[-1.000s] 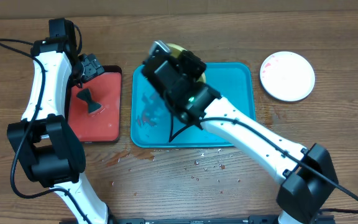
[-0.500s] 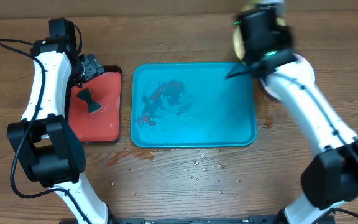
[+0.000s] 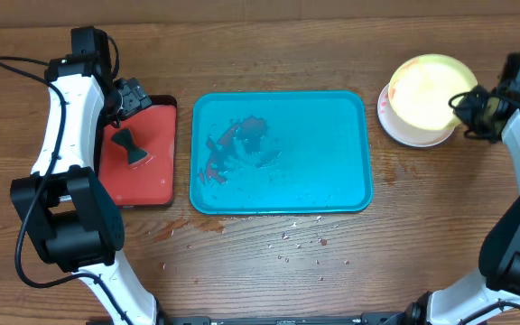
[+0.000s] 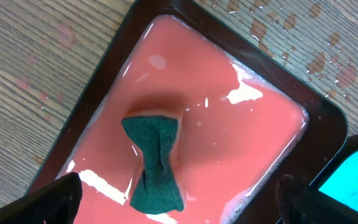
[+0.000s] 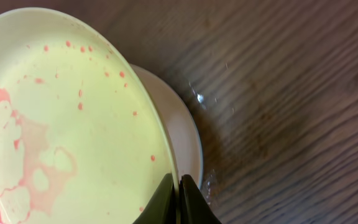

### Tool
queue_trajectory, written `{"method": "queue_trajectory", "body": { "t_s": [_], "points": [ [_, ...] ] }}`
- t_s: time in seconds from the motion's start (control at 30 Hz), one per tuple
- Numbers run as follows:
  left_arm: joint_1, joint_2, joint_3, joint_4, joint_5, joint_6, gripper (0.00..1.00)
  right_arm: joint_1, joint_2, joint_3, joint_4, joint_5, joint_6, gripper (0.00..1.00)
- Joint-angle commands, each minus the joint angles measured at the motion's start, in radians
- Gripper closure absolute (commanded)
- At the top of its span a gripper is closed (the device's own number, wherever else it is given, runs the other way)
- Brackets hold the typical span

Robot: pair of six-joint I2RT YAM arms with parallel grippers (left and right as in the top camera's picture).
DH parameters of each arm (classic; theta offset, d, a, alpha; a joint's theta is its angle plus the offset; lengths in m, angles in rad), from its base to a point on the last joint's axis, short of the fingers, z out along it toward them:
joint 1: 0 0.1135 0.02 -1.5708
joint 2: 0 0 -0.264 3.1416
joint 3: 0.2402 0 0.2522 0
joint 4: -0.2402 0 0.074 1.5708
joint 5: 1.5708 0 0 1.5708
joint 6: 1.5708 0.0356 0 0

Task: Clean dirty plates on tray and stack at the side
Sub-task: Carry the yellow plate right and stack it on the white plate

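Observation:
The teal-blue tray (image 3: 332,171) lies mid-table with red sauce smears and no plate on it. My right gripper (image 3: 470,106) is shut on the rim of the yellow-green plate (image 3: 427,90), holding it tilted just above the white plate (image 3: 404,134) at the far right. In the right wrist view my right gripper (image 5: 179,199) pinches the yellow-green plate (image 5: 61,124), which carries pink smears, over the white plate (image 5: 182,134). The light blue plate is out of view. My left gripper (image 4: 179,208) is open above a green sponge (image 4: 154,158).
A small dark-rimmed red tray (image 3: 156,185) of pinkish soapy water stands left of the teal tray, with the sponge (image 3: 132,147) in it. Water drops and crumbs dot the wood in front of the teal tray (image 3: 292,242).
My right arm has carried the yellow-green plate from the teal tray's back edge rightward to above the white plate. The left arm has not moved.

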Motion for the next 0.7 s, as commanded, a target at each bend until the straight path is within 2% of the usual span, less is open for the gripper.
{"method": "queue_trajectory", "body": {
  "t_s": [0.0,0.03,0.07,0.1,0.13,0.17,0.2,0.23,0.33,0.53,0.57,0.6,0.67],
  "points": [
    [0.001,-0.021,0.02,-0.002,0.003,-0.004,0.0,0.005,0.006,-0.056,0.048,-0.097,0.012,0.96],
    [0.001,-0.021,0.02,-0.002,0.003,-0.004,0.0,0.007,0.006,-0.068,0.063,-0.098,0.013,0.94],
    [0.001,-0.021,0.02,-0.002,0.003,-0.004,0.0,0.012,0.006,-0.079,0.078,-0.097,0.013,0.88],
    [0.001,-0.021,0.02,-0.002,0.003,-0.004,0.0,0.016,0.006,-0.081,0.082,-0.097,0.013,0.73],
    [0.001,-0.021,0.02,-0.002,0.003,-0.004,0.0,0.018,0.006,-0.081,0.084,-0.097,0.013,0.51],
    [0.001,-0.021,0.02,-0.002,0.003,-0.003,0.0,0.02,0.006,-0.081,0.086,-0.097,0.013,0.37],
    [0.001,-0.021,0.02,-0.002,0.003,-0.004,0.0,0.02,0.006,-0.081,0.087,-0.097,0.014,0.26],
    [0.001,-0.021,0.02,-0.002,0.003,-0.004,0.0,0.02,0.006,-0.08,0.085,-0.097,0.013,0.2],
    [0.001,-0.021,0.02,-0.002,0.003,-0.003,0.0,0.02,-0.005,-0.078,0.052,-0.1,0.013,0.1],
    [0.001,-0.021,0.02,-0.002,0.003,-0.004,0.0,0.022,-0.176,-0.078,-0.087,-0.1,-0.018,0.1],
    [0.001,-0.021,0.02,-0.002,0.003,-0.003,0.0,0.023,-0.22,-0.078,-0.132,-0.101,-0.047,0.08],
    [0.001,-0.021,0.02,-0.002,0.003,-0.004,0.0,0.027,-0.257,-0.078,-0.177,-0.1,-0.069,0.0],
    [0.001,-0.021,0.02,-0.002,0.003,-0.004,0.0,0.045,-0.369,-0.079,-0.321,-0.1,-0.098,0.0]
  ]
}}
